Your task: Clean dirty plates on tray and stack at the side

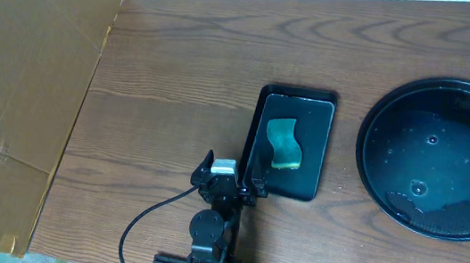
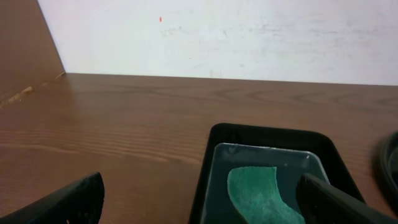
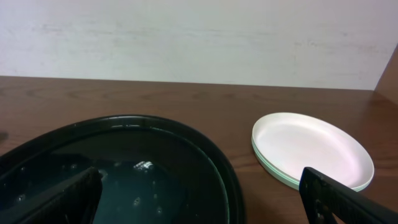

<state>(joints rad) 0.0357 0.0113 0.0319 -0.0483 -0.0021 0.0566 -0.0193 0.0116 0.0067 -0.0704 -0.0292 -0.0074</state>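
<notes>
The round black tray (image 1: 370, 130) sits at the right with no plates on it, only water drops; its rim shows in the right wrist view (image 3: 137, 119). A stack of white plates (image 3: 311, 149) with pale cyan rims lies on the table to the right of the tray, outside the overhead view. My right gripper (image 3: 199, 202) is open and empty, low over the tray's right edge. My left gripper (image 1: 230, 174) is open and empty at the near left corner of the rectangular tray, and it also shows in the left wrist view (image 2: 199, 205).
A smaller rectangular black tray (image 1: 265, 108) holds a green sponge (image 1: 284, 144), which also shows in the left wrist view (image 2: 261, 193). A cardboard wall (image 1: 19, 60) stands at the left. A white wall runs along the back of the table.
</notes>
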